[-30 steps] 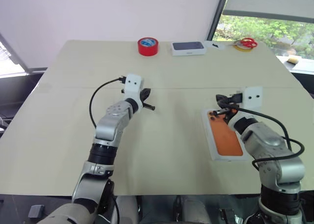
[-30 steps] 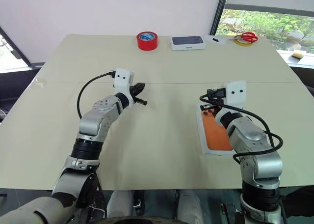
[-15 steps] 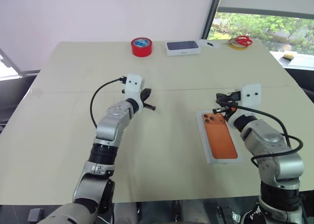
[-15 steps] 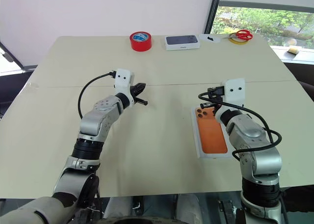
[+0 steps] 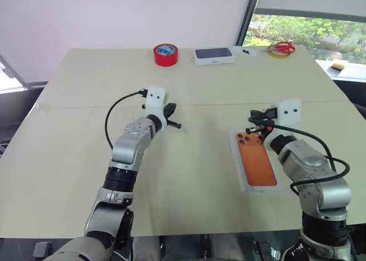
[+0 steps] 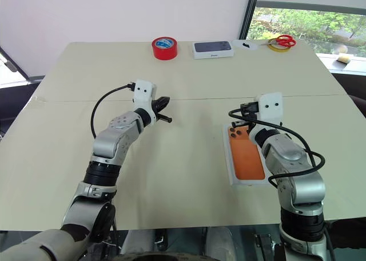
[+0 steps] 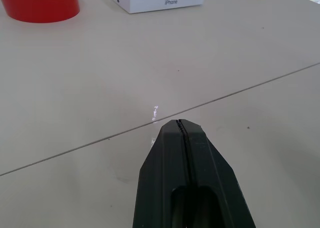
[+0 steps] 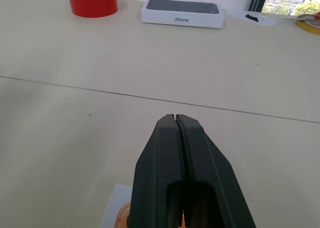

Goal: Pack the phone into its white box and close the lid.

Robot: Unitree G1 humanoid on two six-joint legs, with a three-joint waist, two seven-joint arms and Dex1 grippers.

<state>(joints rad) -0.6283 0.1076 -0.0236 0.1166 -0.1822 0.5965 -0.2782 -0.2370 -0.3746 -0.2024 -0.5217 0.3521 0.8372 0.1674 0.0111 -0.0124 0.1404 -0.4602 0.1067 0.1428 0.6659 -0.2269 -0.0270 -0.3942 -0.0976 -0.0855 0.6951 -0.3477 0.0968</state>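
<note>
Phone [image 5: 257,159]: lies in the closed white box [image 5: 244,178], on the tabletop's [image 5: 189,169] right side.
Claws: left claw [image 7: 181,124] and right claw [image 8: 177,119] both pinched closed, empty.
Risk: lid already on; a closed claw could nudge the box askew.
Room: beige tabletop, window beyond; red tape [image 5: 165,54], blue-topped box [image 5: 214,55].

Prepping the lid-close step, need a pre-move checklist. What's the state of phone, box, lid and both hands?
1. phone seated in the white box, under the lid: ok.
2. White box flat on the table, no hand on it: ok.
3. Lid located: ok, already on the white box; the closed dark-topped box at the far edge is a different item.
4. left hand shut, empty, raised over bare table: ok.
5. right hand shut, empty, above the lens end of the lid's phone picture: not ok for grasping, must open first.
6. red tape roll and scissors far from the box: ok.
</note>
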